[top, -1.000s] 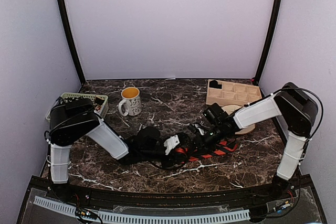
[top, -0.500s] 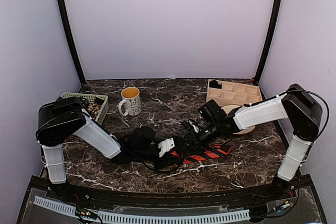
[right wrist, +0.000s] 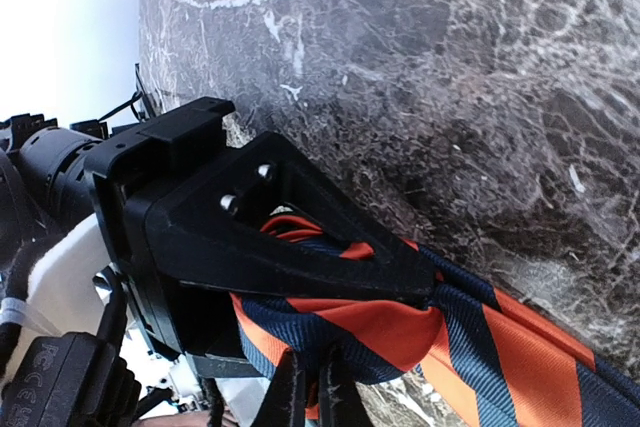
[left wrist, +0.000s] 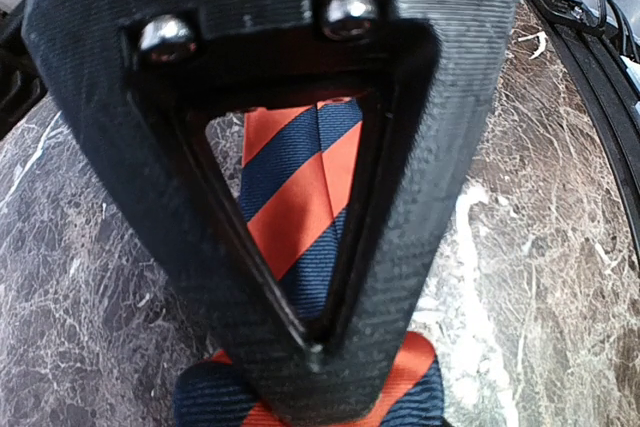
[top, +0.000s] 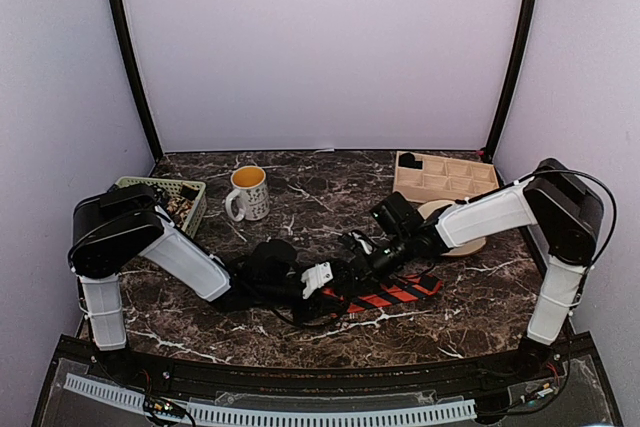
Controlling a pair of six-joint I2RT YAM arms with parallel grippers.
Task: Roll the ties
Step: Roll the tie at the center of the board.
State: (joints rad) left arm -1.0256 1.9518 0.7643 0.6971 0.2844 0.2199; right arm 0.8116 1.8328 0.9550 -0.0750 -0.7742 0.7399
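An orange-and-navy striped tie [top: 398, 293] lies flat on the dark marble table [top: 330, 187], near its front centre, one end rolled up. The left gripper [top: 330, 285] clamps that rolled end; the right gripper [top: 352, 269], pinched closed, nips the fabric just beside it.

Dark marble table [top: 330, 179] is carrying everything. White mug [top: 247, 193] with an orange inside is sitting at 11 o'clock. Green basket [top: 150, 187] at 10 o'clock is holding small bits, too small to tell. Wooden compartment tray [top: 445, 177] is lying at 1 o'clock, with a pale round plate [top: 432, 210] sitting just beside its near edge.
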